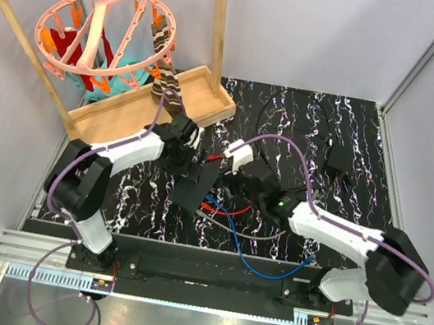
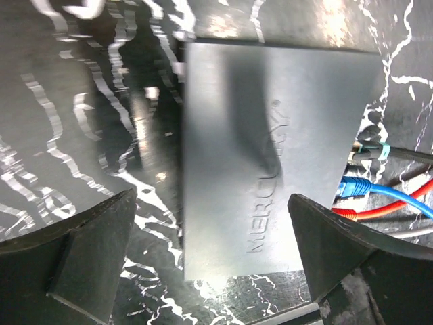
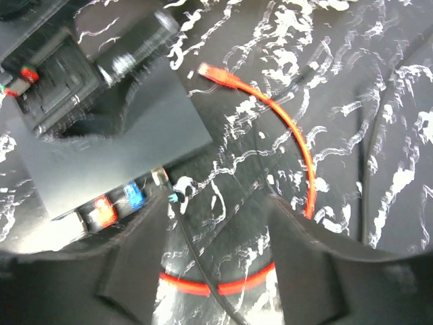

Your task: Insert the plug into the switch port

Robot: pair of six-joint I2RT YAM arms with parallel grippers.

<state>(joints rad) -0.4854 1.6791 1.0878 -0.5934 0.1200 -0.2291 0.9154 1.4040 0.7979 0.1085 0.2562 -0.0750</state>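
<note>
Snagging threatens: left pincer (image 2: 211, 223) and right pincer (image 3: 220, 213) both stand apart, so the switch (image 2: 270, 169), 9 o'clock of the right one, lies unheld, and the plug (image 3: 174, 196) at the port (image 3: 157, 177) on its 3 o'clock edge, cable (image 3: 196, 257) trailing between the right fingers (image 3: 135, 264), could be dragged out on retreat.

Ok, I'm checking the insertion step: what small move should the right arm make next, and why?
Probably back the right gripper straight away from the switch. Its jaws stand open, holding nothing, and the teal-booted plug already seems seated in a port beside the blue plug, so lingering risks snagging it.
</note>
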